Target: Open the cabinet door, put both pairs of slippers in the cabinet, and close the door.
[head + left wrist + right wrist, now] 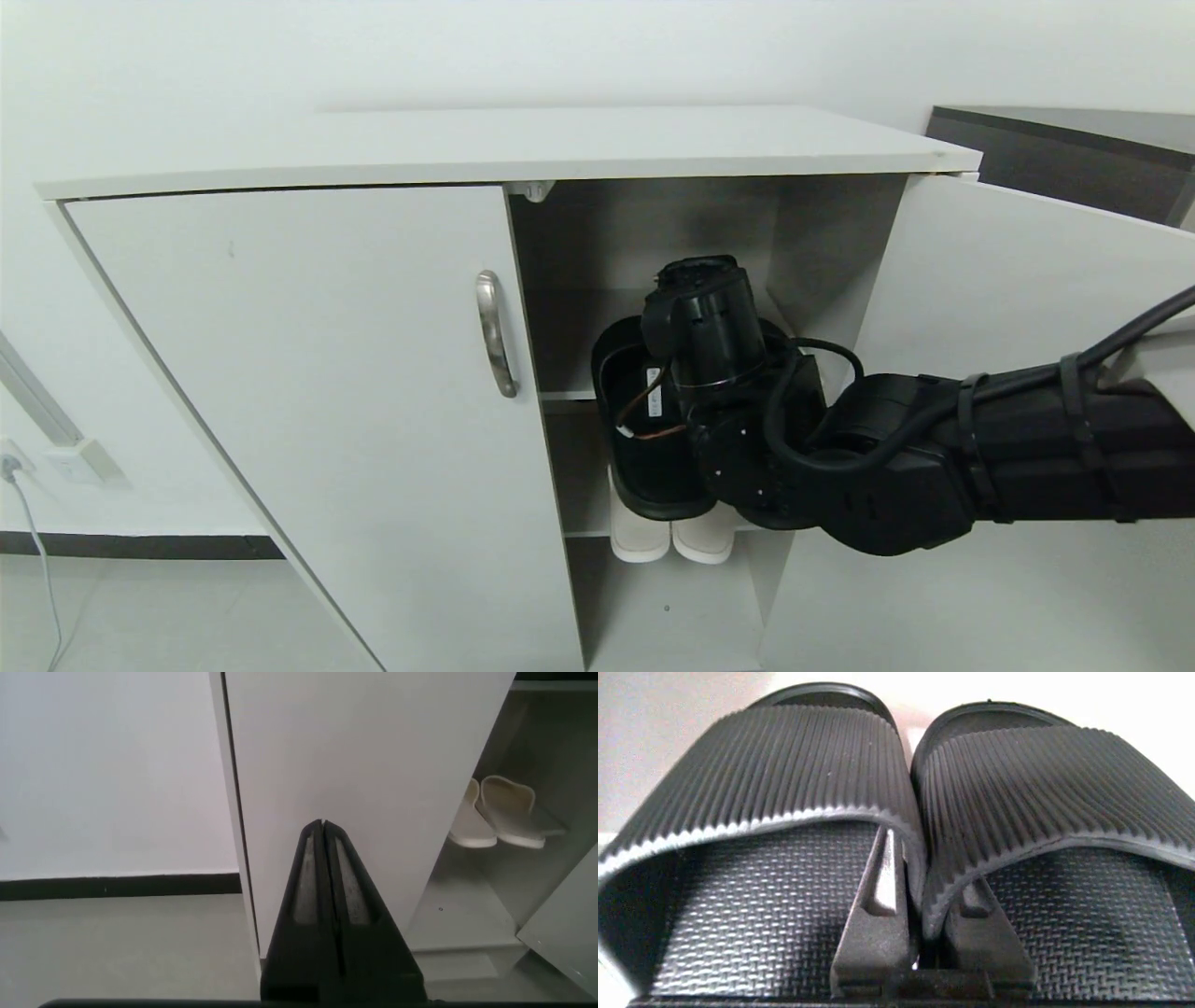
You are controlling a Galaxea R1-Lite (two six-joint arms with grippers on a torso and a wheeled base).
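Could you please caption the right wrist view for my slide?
Right gripper, jaws shut on the black slippers, pinching their adjoining sides together.

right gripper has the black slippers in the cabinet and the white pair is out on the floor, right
No: the white slippers sit on a shelf inside the cabinet, not on the floor, as the head view shows. The right gripper does hold the black slippers in the cabinet.
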